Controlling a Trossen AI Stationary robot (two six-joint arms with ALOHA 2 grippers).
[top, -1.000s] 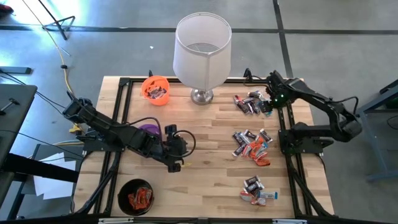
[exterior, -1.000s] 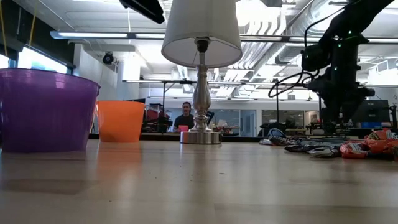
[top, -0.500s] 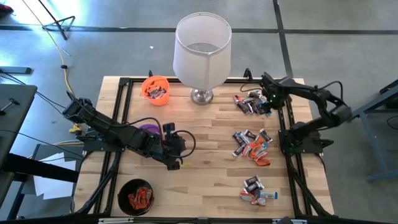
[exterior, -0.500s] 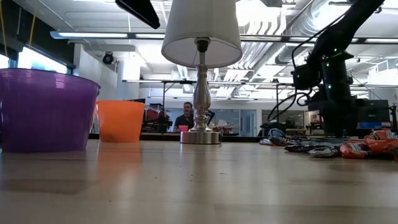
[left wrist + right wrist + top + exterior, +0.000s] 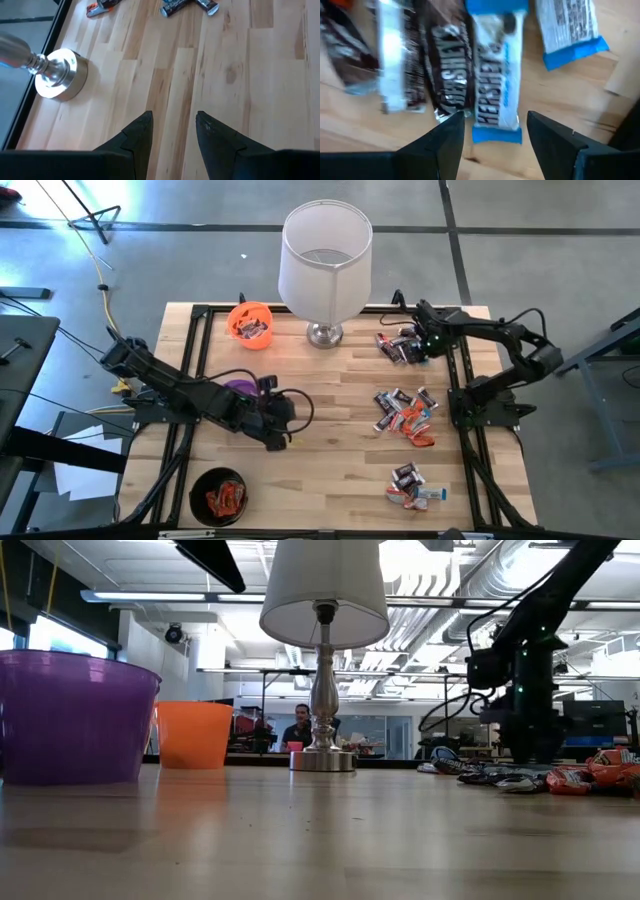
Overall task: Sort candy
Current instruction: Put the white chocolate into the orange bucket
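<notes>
The right gripper has lowered toward the far heap of candy beside the lamp; its fingers stand spread and empty; in the right wrist view a white-and-blue bar lies just ahead of the gap between the fingers, with a dark brown bar touching it on one side; this change indicates that a pick from this heap is the step in hand (judged from the approach alone; no contact is visible yet). The left gripper has drawn back slightly and hovers over bare desk with its fingers parted and nothing between them, just beside the purple cup, well apart from every heap. Sorting appears partly done: the orange cup and the black cup each contain wrappers, while two more heaps of candy lie on the desk nearer than the right gripper. Hidden or unclear: the contents of the purple cup are covered by the left arm; the right gripper is close to the candy, but its exact height cannot be judged; in the low view the gripper tips are masked by the arm itself.
</notes>
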